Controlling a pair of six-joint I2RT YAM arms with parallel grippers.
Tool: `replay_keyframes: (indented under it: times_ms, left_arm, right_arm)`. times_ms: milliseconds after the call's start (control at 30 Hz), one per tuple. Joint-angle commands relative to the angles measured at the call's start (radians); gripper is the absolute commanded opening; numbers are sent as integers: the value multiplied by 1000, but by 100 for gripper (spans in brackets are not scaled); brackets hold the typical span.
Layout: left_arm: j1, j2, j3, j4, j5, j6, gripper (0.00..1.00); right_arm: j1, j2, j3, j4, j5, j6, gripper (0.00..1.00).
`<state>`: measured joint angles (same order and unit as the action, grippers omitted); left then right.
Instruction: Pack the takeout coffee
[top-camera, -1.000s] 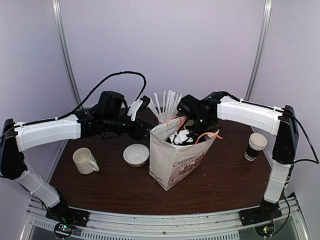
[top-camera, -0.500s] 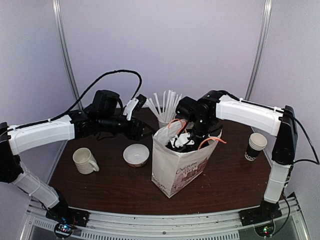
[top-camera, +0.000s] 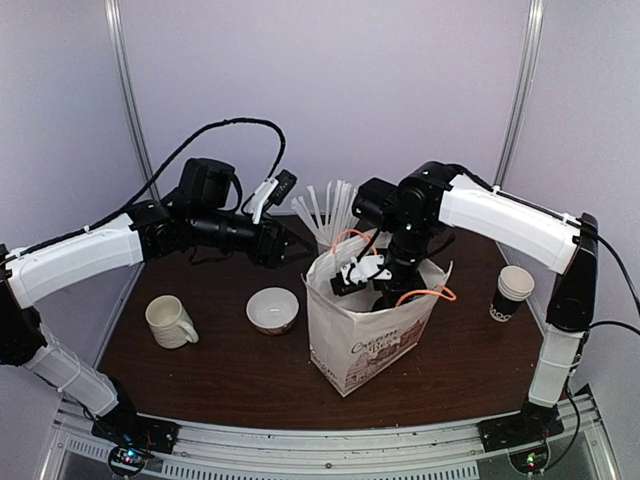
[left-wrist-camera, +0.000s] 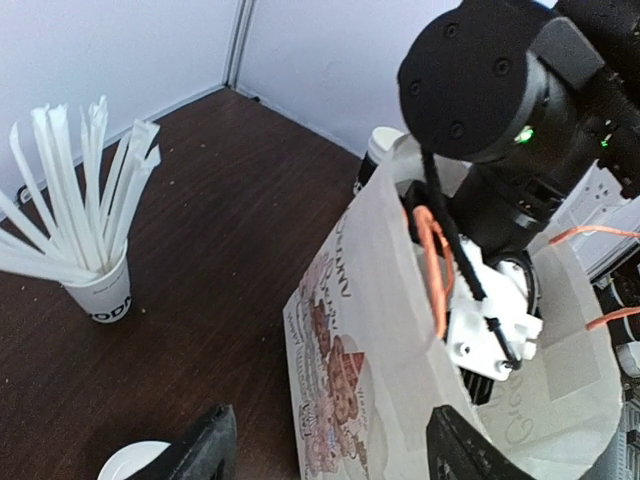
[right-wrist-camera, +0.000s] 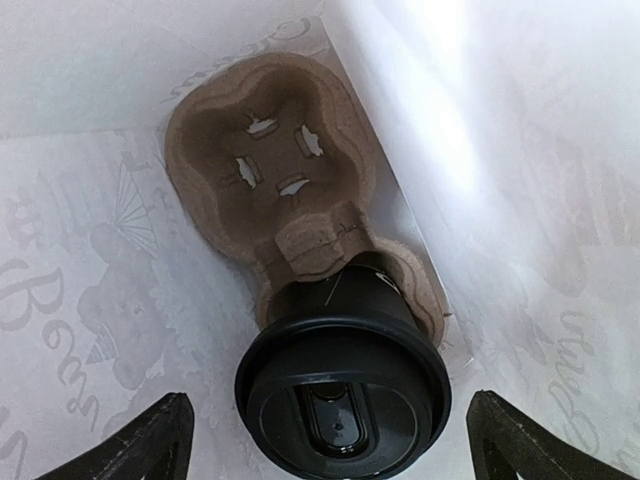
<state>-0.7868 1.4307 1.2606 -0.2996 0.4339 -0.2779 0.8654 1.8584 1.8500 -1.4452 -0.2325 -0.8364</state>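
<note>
The takeout coffee, a black cup with a round black lid, stands in one pocket of a brown pulp carrier at the bottom of the white paper bag. My right gripper reaches down into the bag from above. It is open, its fingertips standing wide on either side of the lid and clear of it. My left gripper is open beside the bag's left wall, holding nothing. In the top view the left gripper hovers just left of the bag's mouth.
A white cup of stirrer sticks stands behind the bag. A cream mug and a small white bowl sit at the left. A stack of paper cups stands at the right. Orange bag handles hang around my right wrist.
My right gripper's jaws have spread wide and let go of the cup. The bag has swung from tilted to more upright. My left arm has shifted slightly up and back.
</note>
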Motion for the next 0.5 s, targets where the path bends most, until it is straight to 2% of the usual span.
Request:
replay_keyframes:
  times_ms: [0, 100, 267, 467]
  left_arm:
    - [-21, 10, 117, -43, 124, 5, 68]
    - [-66, 72, 213, -105, 106, 25, 68]
    - [-129, 165, 319, -191, -61, 47, 68]
    - [-139, 232, 361, -235, -92, 37, 60]
  right_arm:
    - [-3, -63, 69, -64, -53, 18, 99]
    - [-3, -68, 71, -68, -73, 31, 99]
    - [-3, -85, 40, -48, -73, 42, 99]
    - [-5, -88, 17, -20, -44, 75, 99]
